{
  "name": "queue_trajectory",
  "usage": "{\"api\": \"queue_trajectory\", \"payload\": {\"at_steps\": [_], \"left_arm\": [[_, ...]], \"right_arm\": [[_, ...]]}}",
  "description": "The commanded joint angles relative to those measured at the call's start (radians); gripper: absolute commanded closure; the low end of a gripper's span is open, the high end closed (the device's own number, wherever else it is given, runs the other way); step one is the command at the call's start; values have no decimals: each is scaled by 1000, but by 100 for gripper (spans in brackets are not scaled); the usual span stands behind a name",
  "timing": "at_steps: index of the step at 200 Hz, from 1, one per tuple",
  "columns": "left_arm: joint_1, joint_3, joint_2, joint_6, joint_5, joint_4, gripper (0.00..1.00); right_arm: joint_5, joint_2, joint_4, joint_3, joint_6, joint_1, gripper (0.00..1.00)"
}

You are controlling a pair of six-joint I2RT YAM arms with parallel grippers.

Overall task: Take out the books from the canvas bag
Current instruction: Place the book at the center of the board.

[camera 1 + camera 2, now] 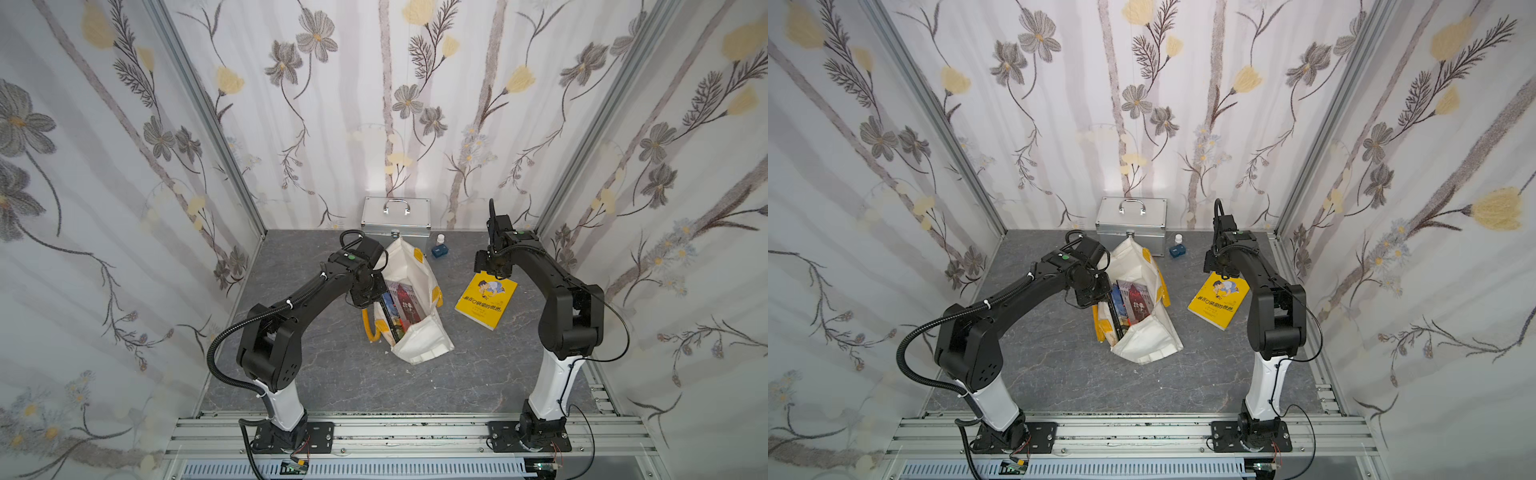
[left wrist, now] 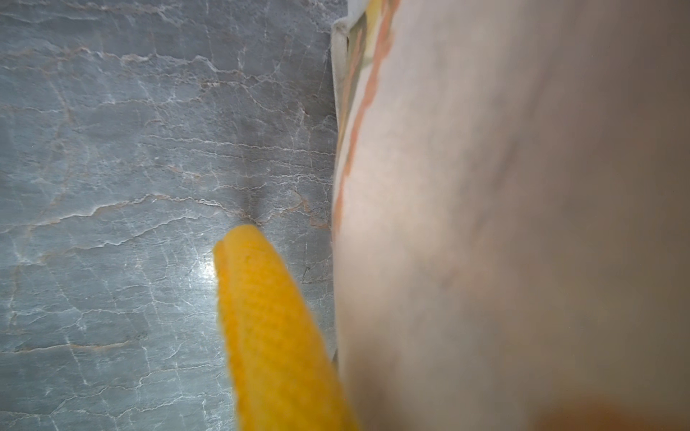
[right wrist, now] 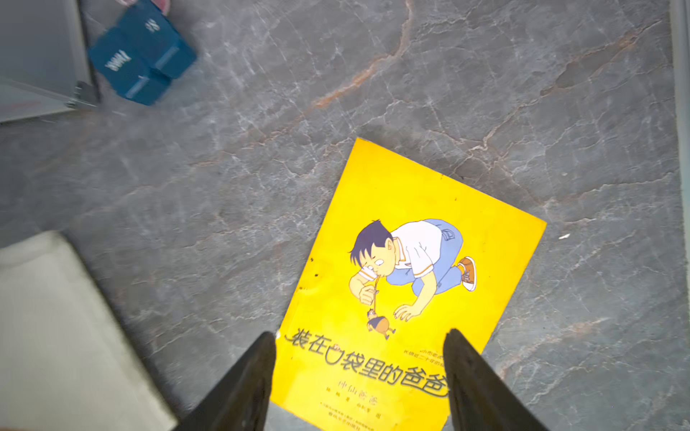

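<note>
The canvas bag (image 1: 422, 347) (image 1: 1152, 347) stands in the middle of the table, mouth open, in both top views. Upright inside it are books, among them a pinkish-red one with a castle (image 1: 409, 305) and a blue-green one (image 1: 390, 309). My left gripper (image 1: 365, 297) (image 1: 1090, 297) is at the bag's left rim, shut on the fabric by the yellow strap (image 2: 269, 324); its fingers are hidden behind the bag wall (image 2: 485, 224). The yellow book with a cartoon boy (image 1: 486, 301) (image 3: 407, 261) lies flat on the table to the right. My right gripper (image 1: 492, 270) (image 3: 361, 332) hovers open just above its far edge, holding nothing.
A silver metal case (image 1: 395, 216) stands against the back wall behind the bag. A small white-capped bottle (image 1: 440, 239) and a blue box (image 1: 438, 250) (image 3: 142, 63) sit between the case and my right arm. Patterned curtain walls close in three sides.
</note>
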Motion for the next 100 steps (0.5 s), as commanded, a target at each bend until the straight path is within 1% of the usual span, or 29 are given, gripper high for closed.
{"api": "queue_trajectory", "payload": {"at_steps": [1, 11, 28, 45, 55, 76, 100], "left_arm": [[-3, 20, -7, -14, 52, 20, 100], [-5, 34, -5, -17, 60, 23, 100], [-9, 60, 1, -20, 62, 19, 100], [-16, 76, 8, -26, 66, 21, 100], [-19, 81, 13, -30, 69, 23, 100], [-27, 86, 25, -38, 72, 33, 100], [-40, 89, 30, -47, 66, 40, 100]], "right_arm": [[-102, -99, 64, -14, 11, 7, 29], [-125, -156, 66, -32, 7, 17, 29], [-202, -258, 59, -47, -12, 53, 28], [-241, -340, 38, -62, -22, 138, 27], [-257, -374, 30, -74, -26, 210, 26], [-279, -384, -2, -87, -25, 353, 25], [-303, -344, 3, -111, -16, 444, 25]]}}
